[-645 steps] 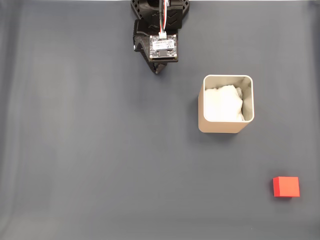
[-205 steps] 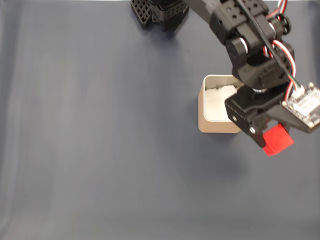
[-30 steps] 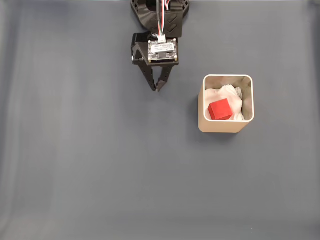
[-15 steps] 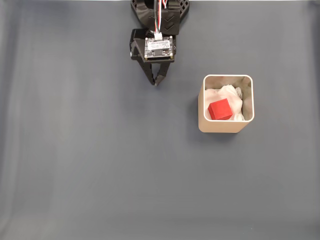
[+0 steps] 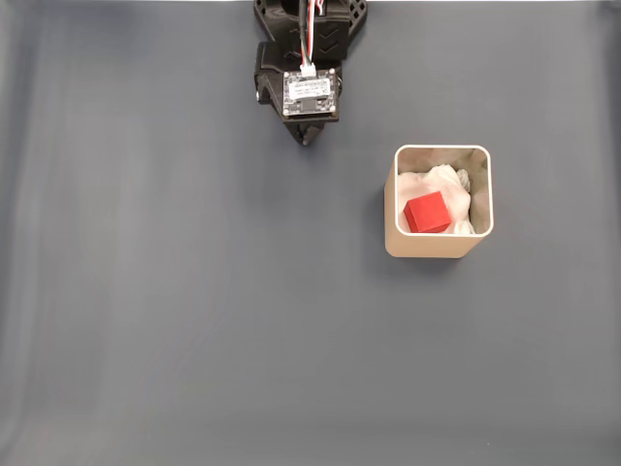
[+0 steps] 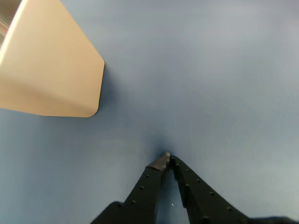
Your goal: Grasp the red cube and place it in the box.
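The red cube is seated on the white wadding inside the box. The gripper is closed on nothing, fingertips meeting, well apart from the box, which lies to its lower right in the fixed view.

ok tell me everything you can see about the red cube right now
The red cube is small, bright red and plain-faced with sharp edges, looking like smooth plastic or painted wood. In the fixed view it sits inside the box, resting on the white wadding, turned slightly so its edges are not square with the walls. It lies toward the box's lower left and fills only part of the opening. Nothing grips it: the gripper is away at the upper left, fingertips together.
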